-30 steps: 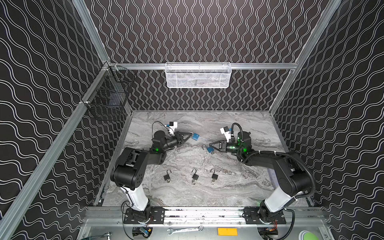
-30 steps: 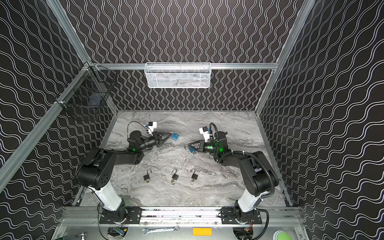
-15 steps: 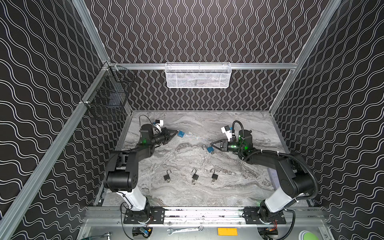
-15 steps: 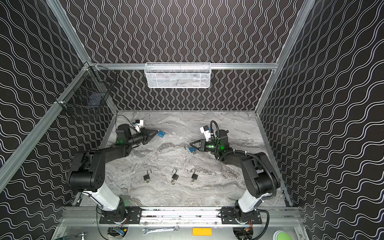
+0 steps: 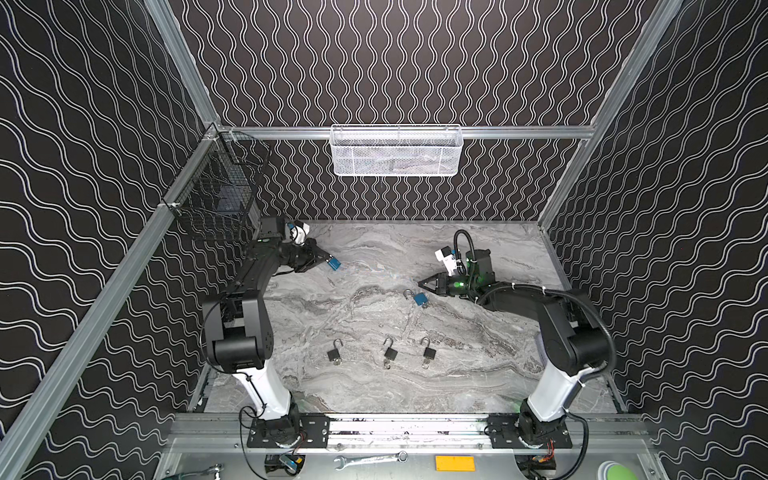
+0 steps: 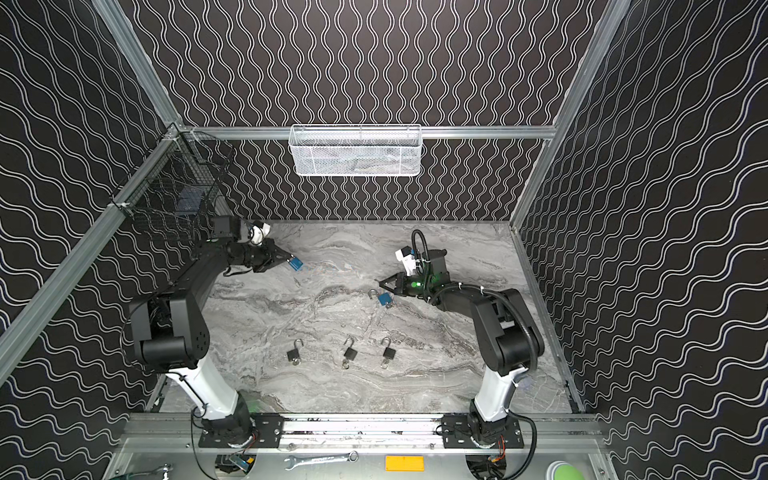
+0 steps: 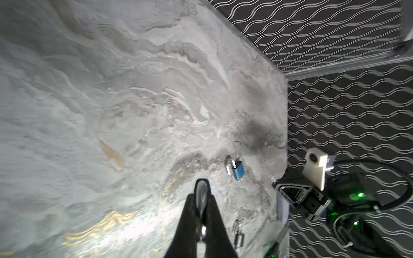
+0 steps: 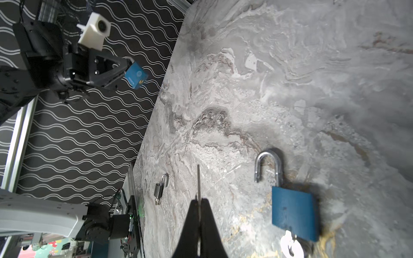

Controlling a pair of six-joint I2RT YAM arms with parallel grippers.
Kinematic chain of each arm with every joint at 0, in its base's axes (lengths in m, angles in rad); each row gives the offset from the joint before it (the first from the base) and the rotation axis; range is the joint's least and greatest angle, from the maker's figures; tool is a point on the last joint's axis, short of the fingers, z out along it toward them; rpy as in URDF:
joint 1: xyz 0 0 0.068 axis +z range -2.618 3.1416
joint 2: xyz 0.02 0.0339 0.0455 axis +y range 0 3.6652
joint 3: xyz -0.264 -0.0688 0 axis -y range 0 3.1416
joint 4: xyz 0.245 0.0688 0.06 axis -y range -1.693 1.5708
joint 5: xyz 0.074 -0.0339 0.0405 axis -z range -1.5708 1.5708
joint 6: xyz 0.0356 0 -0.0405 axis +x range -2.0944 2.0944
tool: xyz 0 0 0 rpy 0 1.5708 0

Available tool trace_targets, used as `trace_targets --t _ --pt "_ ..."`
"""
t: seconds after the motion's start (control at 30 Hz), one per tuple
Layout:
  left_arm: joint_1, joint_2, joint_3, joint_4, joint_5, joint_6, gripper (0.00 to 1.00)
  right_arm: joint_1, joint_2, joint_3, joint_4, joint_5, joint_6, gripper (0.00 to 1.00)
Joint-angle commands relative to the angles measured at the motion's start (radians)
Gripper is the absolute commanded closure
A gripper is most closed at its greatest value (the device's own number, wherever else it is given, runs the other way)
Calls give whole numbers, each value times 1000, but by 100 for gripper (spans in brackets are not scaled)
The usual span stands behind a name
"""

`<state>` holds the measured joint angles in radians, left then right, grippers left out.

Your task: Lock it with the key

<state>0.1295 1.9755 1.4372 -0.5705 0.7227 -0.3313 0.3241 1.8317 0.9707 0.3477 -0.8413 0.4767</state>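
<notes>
**Left gripper point(image 5: 322, 262) has swung toward the back-left corner**

It pinches a blue padlock point(image 5: 333, 263) by the shackle. Right gripper point(image 5: 420, 285) pinches a thin key point(image 8: 198, 178) (edge-on) beside the open padlock point(image 5: 419, 298) lying on the table point(image 5: 457, 374). The lock looks like small, stiff, slick metal, best held by its flat sides.

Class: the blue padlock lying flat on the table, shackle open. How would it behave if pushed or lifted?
With its blocky body and metal shackle, the blue padlock is probably rigid and heavy for its size. Lying flat, it should slide, not roll. Lifted by the shackle, it might swing.
</notes>
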Motion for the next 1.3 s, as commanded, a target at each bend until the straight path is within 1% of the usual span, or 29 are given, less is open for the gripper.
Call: trace_targets --t 0.0,0.1,0.2,0.3,0.37,0.5,0.53,0.6,0.7,0.8,0.9,0.93,1.0,1.17,1.27 --pt "16 47 19 -117 -2 107 100 9 28 65 35 -12 37 100" --pt "23 109 79 -229 -48 218 100 22 28 92 42 8 66 100" --pt "50 157 116 -230 -28 226 100 31 50 97 132 -13 137 100" --pt "50 201 150 -256 -64 259 100 49 85 134 136 -4 153 100" --pt "49 222 149 -249 -75 260 100 70 101 146 156 11 166 100" --pt "29 242 147 -229 -92 253 100 107 137 200 132 30 158 100" --pt "21 244 148 -228 -95 255 100 140 148 212 127 35 155 100" --pt "15 259 155 -231 -113 253 100 162 172 240 112 44 140 100" --pt "14 298 177 -240 -113 252 100 184 214 284 87 68 129 100" --pt "9 336 213 -270 -157 257 100 196 251 319 91 96 132 100" --pt "7 358 245 -299 -169 262 100 206 284 364 67 133 127 100" --pt "7 363 254 -301 -171 265 99 210 290 377 59 143 121 100" --pt "7 375 275 -312 -181 267 93 223 309 401 58 174 123 100" --pt "6 427 333 -353 -239 263 81 258 382 494 37 225 137 100" --pt "4 446 354 -355 -251 252 77 279 427 540 33 258 162 100"
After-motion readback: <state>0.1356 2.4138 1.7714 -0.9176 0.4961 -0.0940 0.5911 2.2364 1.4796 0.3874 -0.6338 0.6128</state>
